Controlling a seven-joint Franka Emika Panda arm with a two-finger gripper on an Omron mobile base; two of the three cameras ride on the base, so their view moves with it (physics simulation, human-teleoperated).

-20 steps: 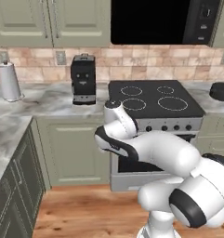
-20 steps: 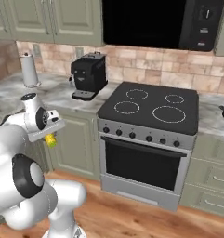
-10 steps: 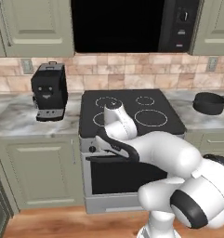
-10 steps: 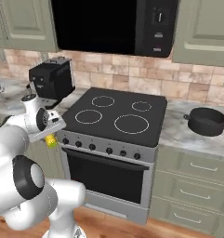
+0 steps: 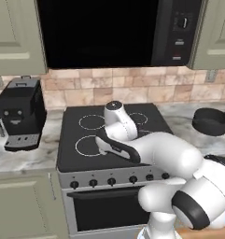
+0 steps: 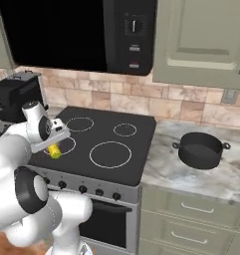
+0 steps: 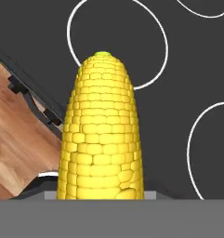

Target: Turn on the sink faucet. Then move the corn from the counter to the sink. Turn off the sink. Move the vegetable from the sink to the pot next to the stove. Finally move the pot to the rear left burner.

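Observation:
A yellow corn (image 7: 101, 132) stands upright in the hand view, rising from between the fingers. My gripper (image 6: 54, 147) is shut on the corn (image 6: 54, 150) and holds it just above the front left part of the black stove (image 6: 104, 144). The dark pot (image 6: 200, 149) sits on the marble counter (image 6: 191, 174) right of the stove, and it appears too at the right of the left base view as the pot (image 5: 211, 121). The rear left burner (image 5: 92, 122) is bare. The sink and its faucet are out of view.
A black coffee machine (image 5: 19, 114) stands on the counter left of the stove. A black microwave (image 5: 114, 32) hangs above the stove, with green cabinets (image 6: 201, 42) beside it. Wooden floor (image 7: 16, 144) lies below the stove's front edge.
The whole picture has shifted: the base has driven to the right, so the stove is now in front and the pot nearer. The corn has stayed in the shut gripper.

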